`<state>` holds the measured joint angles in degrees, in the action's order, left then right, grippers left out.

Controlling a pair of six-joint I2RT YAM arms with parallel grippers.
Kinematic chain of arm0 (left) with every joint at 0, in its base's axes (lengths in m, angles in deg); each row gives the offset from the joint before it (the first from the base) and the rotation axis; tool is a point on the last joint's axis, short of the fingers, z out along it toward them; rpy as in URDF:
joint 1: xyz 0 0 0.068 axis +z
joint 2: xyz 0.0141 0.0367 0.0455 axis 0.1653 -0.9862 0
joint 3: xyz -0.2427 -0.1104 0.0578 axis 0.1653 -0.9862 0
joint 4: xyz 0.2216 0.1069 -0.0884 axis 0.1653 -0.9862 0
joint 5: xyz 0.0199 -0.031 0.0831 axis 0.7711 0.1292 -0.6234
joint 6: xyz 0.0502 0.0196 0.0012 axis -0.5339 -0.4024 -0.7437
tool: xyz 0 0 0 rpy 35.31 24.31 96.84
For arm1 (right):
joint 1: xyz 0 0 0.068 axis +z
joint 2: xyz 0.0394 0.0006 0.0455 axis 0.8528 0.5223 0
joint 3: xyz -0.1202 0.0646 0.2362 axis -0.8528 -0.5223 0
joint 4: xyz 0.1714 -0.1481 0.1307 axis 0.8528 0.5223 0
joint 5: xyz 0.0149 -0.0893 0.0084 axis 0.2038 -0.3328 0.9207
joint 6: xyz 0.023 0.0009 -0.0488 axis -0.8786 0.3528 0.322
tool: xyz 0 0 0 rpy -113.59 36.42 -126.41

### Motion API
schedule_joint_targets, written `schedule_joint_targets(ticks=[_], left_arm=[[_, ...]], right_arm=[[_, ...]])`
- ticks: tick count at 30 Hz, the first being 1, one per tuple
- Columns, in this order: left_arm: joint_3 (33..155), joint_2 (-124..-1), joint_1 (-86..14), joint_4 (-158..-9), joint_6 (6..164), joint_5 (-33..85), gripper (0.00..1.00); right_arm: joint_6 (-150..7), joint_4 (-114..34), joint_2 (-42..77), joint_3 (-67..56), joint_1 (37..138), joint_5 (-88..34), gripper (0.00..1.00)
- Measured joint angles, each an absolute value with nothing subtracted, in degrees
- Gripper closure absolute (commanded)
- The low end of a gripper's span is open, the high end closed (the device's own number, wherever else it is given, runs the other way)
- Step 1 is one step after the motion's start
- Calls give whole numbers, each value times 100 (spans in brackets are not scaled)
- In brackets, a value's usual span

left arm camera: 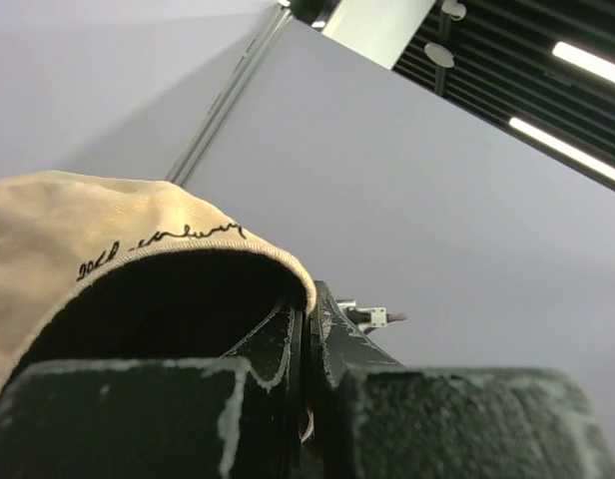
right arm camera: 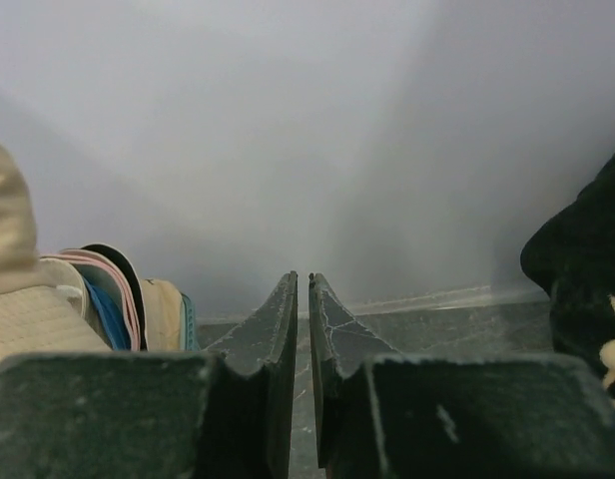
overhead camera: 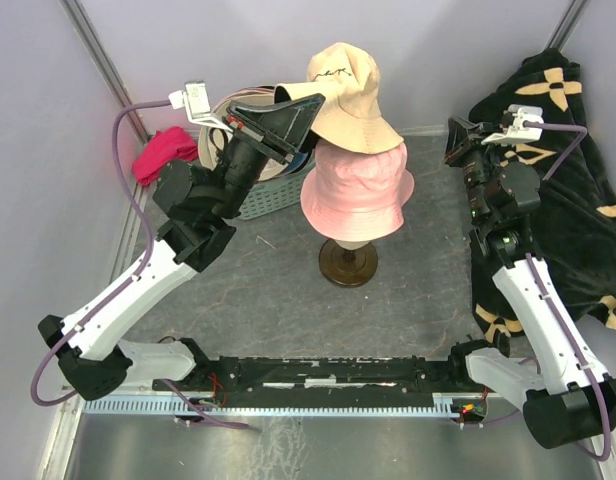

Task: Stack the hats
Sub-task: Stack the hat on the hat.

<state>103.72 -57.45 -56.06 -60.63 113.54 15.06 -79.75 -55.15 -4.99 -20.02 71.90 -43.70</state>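
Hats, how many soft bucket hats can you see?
2 in plain sight: the tan fabric bucket hat pinched in the left gripper, and the pink fabric bucket hat on the stand below it. More brims show in the grey basket, too hidden to count.

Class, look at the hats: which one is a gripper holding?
The tan hat, pinched at its brim by the left gripper; the pink hat rests ungripped on its stand.

Soft, even overhead light with faint shadows; bright ceiling strips (left arm camera: 567, 150) glare, and both wrist views' foregrounds blur.
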Motion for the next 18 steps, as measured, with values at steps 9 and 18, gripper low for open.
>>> schedule_joint_targets(ticks=[9,18], left_arm=[[10372,-5937,-5879,-5943,11413,1499,97],[10425,-6250,-6097,-6002,11491,1335,97]], right_arm=[[-8086,-5277,-614,-2009,7190,-4484,56],[-8805,-4740,-916,-1762,7190,-4398,43]])
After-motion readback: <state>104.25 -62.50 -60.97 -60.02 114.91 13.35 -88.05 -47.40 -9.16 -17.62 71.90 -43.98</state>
